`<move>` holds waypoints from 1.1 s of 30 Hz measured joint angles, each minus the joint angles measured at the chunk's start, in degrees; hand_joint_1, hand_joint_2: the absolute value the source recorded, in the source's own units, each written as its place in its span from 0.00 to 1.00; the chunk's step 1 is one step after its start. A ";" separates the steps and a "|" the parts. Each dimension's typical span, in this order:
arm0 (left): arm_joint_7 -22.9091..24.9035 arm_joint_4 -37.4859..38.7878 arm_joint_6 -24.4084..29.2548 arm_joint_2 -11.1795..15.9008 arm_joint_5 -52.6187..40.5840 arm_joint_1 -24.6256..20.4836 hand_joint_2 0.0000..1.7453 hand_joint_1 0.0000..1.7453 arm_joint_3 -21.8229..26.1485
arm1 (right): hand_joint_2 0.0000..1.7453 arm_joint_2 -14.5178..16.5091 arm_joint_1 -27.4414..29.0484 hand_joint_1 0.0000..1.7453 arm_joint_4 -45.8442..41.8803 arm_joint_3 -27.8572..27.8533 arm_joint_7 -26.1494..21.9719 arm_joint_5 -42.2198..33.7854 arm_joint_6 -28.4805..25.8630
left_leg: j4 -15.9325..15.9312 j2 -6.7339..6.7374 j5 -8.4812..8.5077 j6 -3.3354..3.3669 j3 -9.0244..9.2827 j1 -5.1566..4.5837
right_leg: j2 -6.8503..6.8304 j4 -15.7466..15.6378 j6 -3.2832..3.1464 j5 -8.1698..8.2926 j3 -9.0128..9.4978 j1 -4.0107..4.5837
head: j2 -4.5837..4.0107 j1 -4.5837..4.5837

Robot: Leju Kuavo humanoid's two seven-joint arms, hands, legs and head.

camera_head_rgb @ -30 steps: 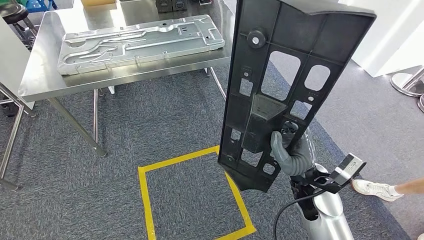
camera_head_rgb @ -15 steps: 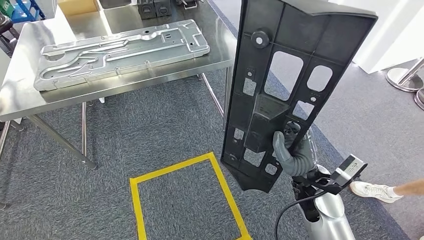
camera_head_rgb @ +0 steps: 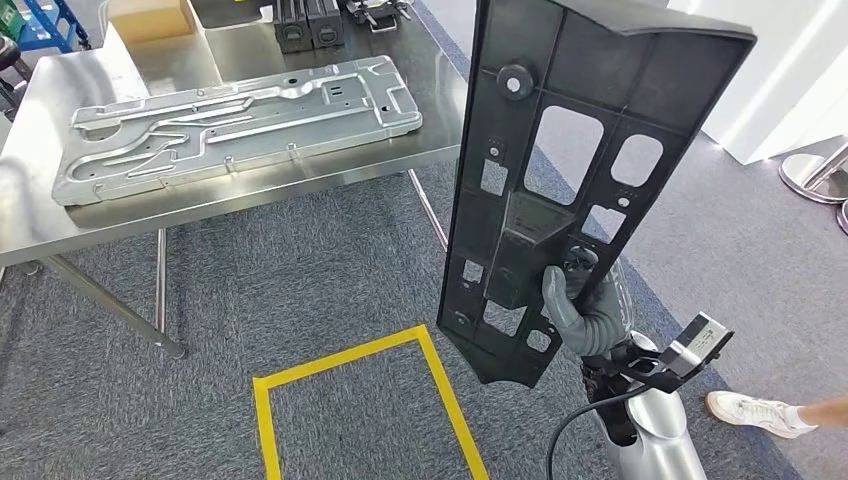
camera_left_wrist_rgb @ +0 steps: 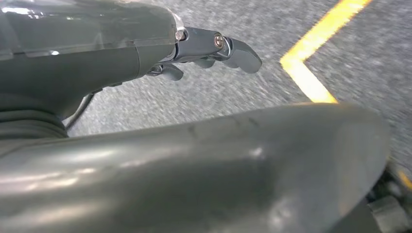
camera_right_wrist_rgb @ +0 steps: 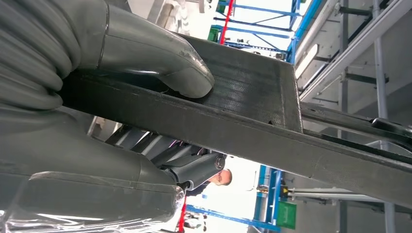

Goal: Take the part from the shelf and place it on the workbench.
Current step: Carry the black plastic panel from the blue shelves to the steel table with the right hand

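Part: black plastic panel, upright, gripped low in my right hand. Bench has drawn nearer as I walk; placing remains. Left hand hangs loose, holding nothing.

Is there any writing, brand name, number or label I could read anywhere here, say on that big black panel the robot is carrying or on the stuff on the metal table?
None can be read.
Large black plastic panel held in the right hand: moulded ribs and cut-outs, no legible marking.
Stamped silver metal plate on the steel workbench: no text seen.
Brown cardboard box at the workbench's far end: no print visible.
Yellow tape square on the carpet: a plain marking without words.
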 joint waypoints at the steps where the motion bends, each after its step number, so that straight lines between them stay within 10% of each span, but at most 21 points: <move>1: 0.01 -0.01 -0.02 0.01 -0.01 -0.11 0.00 0.00 0.00 | 1.00 0.00 0.05 1.00 0.01 0.01 0.03 0.03 -0.01 | 0.00 0.01 -0.67 -0.54 0.35 0.05 | -0.14 -2.03 -0.34 1.69 0.25 -0.07 | 0.00 -0.01; 5: -0.02 -0.01 -0.01 0.01 -0.03 -0.37 0.00 0.00 0.00 | 1.00 -0.02 0.57 1.00 -0.44 0.04 0.17 0.18 -0.15 | 0.50 0.11 -0.91 -2.16 1.00 0.17 | 0.30 -3.02 -3.09 1.48 0.79 0.23 | 0.00 -0.07; 9: -0.55 0.00 0.17 0.01 -0.10 -0.49 0.00 0.00 -0.02 | 1.00 0.00 0.72 1.00 -0.92 0.04 0.03 0.00 0.15 | 13.21 0.14 -3.69 -2.42 -6.70 0.23 | 0.48 -3.48 -4.52 0.03 2.97 0.88 | 0.00 -0.08; 12: -0.74 0.01 0.24 0.01 -0.06 -0.21 0.00 0.00 -0.02 | 1.00 0.00 0.94 1.00 -0.96 0.06 -0.06 -0.83 1.28 | 16.72 0.15 -6.35 -1.67 -11.57 -0.26 | 0.40 -3.55 -5.16 -1.53 4.99 1.80 | 0.00 -0.08; 14: -0.79 0.00 0.25 0.04 -0.03 -0.07 0.00 0.00 -0.02 | 1.00 0.00 1.01 1.00 -0.95 0.10 -0.07 -1.15 1.96 | 10.83 0.91 -1.23 0.02 -10.98 -1.17 | 0.06 -3.65 -5.41 -2.58 6.61 2.36 | 0.00 -0.07; 17: -0.94 -0.02 0.31 0.23 -0.01 -0.31 0.00 0.00 -0.02 | 1.00 -0.01 1.18 1.00 -0.84 0.13 -0.07 -1.20 2.40 | 3.27 2.50 4.79 2.40 -9.54 -2.88 | -0.73 -3.72 -5.03 -3.82 8.09 2.86 | 0.00 -0.07; 21: -1.11 -0.02 0.31 0.21 -0.02 -0.39 0.00 0.00 -0.01 | 1.00 -0.02 1.20 1.00 -0.84 0.16 -0.04 -1.09 2.77 | 1.38 1.20 6.47 2.62 -8.61 -2.52 | -1.20 -3.22 -3.85 -5.27 8.60 3.02 | 0.00 -0.07; 26: -1.21 -0.02 0.12 0.07 -0.03 -0.59 0.00 0.00 -0.02 | 1.00 -0.04 1.36 1.00 -0.66 0.19 -0.04 -0.80 2.92 | 0.57 -1.16 6.73 2.75 -7.89 -2.03 | 0.26 11.31 -2.55 -11.40 0.47 2.13 | 0.00 -0.07; 30: -1.20 -0.01 0.04 0.03 -0.07 -0.44 0.00 0.00 0.00 | 1.00 -0.04 1.40 1.00 -0.49 0.18 -0.03 -0.59 2.91 | 1.45 -3.67 5.69 2.02 -7.40 -1.79 | 2.11 2.29 -1.96 -3.63 2.77 1.20 | 0.00 -0.06; 33: -1.20 0.01 0.03 0.02 -0.07 -0.58 0.00 0.00 -0.01 | 1.00 -0.03 1.50 1.00 -0.46 0.19 -0.04 -0.48 2.94 | 2.25 -5.34 5.20 1.11 -8.03 -1.56 | 4.79 -2.93 -2.57 -2.09 4.70 1.10 | 0.00 -0.07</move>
